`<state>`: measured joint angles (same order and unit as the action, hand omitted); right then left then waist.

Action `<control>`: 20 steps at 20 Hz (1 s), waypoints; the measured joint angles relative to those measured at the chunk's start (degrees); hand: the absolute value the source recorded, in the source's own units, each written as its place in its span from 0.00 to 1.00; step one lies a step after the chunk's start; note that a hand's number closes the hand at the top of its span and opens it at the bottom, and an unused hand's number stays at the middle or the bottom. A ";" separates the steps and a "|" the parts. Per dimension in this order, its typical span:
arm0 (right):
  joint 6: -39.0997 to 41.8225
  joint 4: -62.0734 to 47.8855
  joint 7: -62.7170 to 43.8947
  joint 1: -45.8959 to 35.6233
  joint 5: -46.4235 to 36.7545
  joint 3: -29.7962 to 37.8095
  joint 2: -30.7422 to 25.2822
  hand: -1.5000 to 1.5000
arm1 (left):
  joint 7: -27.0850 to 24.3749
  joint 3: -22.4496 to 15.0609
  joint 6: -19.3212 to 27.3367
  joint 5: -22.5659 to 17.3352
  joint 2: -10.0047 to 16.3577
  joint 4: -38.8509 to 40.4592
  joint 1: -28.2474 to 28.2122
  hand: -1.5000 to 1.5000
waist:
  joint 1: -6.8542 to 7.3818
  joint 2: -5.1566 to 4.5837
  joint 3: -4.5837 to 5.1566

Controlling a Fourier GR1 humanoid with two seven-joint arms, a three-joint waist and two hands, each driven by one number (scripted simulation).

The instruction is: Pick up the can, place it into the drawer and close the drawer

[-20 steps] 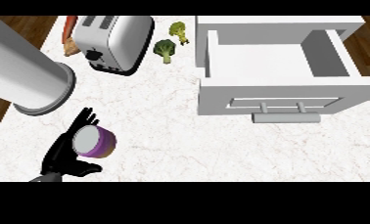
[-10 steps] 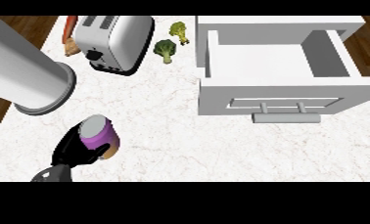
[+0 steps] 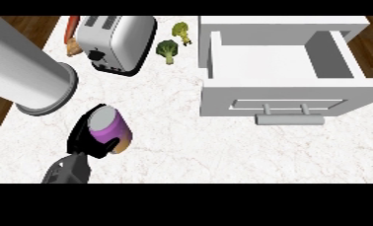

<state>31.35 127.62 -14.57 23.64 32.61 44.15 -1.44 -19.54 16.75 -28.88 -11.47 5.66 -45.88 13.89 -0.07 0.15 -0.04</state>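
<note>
Lifted and tipped since a moment ago, the can (image 3: pixel 109 128) sits clamped in your left hand (image 3: pixel 79 142) above the surface (image 3: pixel 182 138) at near left, so carry it rightward, clearing the front of the open drawer (image 3: pixel 218 99).

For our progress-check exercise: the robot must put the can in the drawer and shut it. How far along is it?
Done: the left hand is curled round the can, holding it tilted. In hand: the can is at the counter's lower left, far from the drawer. Left: set it in the open drawer, then push the drawer shut.
</note>
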 measured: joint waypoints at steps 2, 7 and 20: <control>-0.40 1.02 -0.01 0.63 -0.13 -0.41 0.51 0.00 | -0.77 0.23 6.19 -1.00 -2.14 -0.71 0.92 1.00 | -0.21 0.01 0.01; -1.27 1.85 -0.48 0.87 -0.38 -1.31 0.77 0.00 | 0.33 -3.94 17.19 -5.46 -4.59 -6.14 3.11 1.00 | -0.22 0.03 0.03; -2.57 3.91 0.30 3.80 0.89 -1.74 1.07 0.00 | 16.01 -14.14 34.27 -5.45 -5.56 -29.42 7.16 1.00 | -0.21 0.06 -0.01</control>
<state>28.78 131.52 -14.27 27.44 33.50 42.41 -0.37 -3.53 2.61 5.39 -16.92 0.10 -75.30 21.05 -0.28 0.21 -0.05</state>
